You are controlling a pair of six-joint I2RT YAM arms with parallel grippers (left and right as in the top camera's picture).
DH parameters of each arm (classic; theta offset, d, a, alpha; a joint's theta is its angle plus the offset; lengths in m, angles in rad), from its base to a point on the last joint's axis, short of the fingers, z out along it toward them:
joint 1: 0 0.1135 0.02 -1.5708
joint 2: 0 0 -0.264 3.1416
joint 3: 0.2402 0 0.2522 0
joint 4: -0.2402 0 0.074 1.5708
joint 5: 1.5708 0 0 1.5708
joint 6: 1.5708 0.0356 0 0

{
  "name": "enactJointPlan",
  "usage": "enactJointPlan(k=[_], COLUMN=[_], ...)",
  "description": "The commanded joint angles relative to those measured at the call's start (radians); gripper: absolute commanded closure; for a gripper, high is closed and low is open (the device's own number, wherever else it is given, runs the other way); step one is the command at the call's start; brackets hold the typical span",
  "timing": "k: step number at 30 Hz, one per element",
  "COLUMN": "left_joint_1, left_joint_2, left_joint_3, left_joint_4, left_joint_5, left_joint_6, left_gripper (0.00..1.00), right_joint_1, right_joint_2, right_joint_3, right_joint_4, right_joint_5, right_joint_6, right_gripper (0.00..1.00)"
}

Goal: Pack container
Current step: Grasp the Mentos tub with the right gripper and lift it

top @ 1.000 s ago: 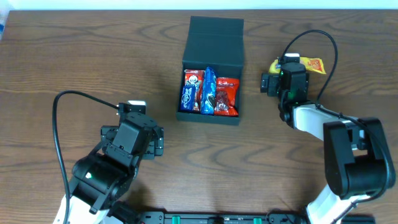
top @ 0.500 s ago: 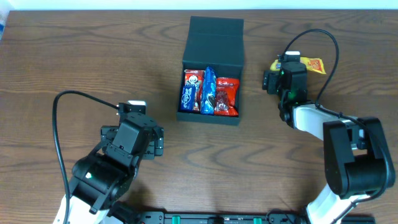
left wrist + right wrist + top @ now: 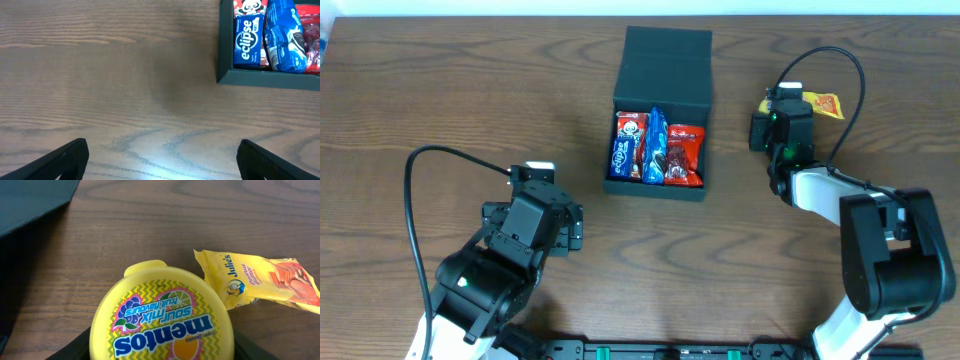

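On the table [image 3: 470,90] the container [image 3: 665,65] is set open at the middle, with snack packets [image 3: 658,148] laid inside. The left gripper [image 3: 162,152] is held wide open. The jaws of the right gripper [image 3: 162,347] are placed around the mentos tub [image 3: 162,315]; a grip cannot be confirmed.

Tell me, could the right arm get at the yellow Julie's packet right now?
Probably yes: the packet lies uncovered just beside the Mentos tub, though the right end effector straddles that tub.

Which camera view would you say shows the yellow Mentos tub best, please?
The right wrist view: the Mentos tub fills the lower frame, lid label readable. Overhead shows only its yellow edge beside the right hand; the left wrist view misses it.
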State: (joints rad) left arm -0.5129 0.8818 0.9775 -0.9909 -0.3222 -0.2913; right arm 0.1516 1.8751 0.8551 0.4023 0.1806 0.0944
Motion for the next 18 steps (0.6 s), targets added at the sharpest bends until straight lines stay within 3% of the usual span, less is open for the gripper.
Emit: enactJointPlan(k=[1,5,10,18], left_joint_1=[0.004,0.004,0.004,0.004], left_joint_2=[0.001,0.0,0.001,0.001], left_joint_3=[-0.003,-0.003,-0.003,-0.003], left_joint_4=[-0.003,-0.003,-0.003,-0.003], left_joint_5=[-0.025,-0.025,-0.025,-0.025], left_joint_6=[0.0,0.0,0.0,0.0], left_gripper=[0.05,0.05,0.05,0.05], right_joint_1=[-0.009,-0.008,-0.006,0.017], right_joint_2=[0.01,0.01,0.01,0.008], right_joint_3=[-0.004,-0.004,-0.004,-0.004], right_joint_4=[-0.002,-0.002,-0.003,-0.064], right_joint_5=[0.01,0.011,0.06,0.066], right_joint_6=[-0.006,-0.006,-0.006,-0.006], right_gripper=[0.6,0.81,0.97,0.99])
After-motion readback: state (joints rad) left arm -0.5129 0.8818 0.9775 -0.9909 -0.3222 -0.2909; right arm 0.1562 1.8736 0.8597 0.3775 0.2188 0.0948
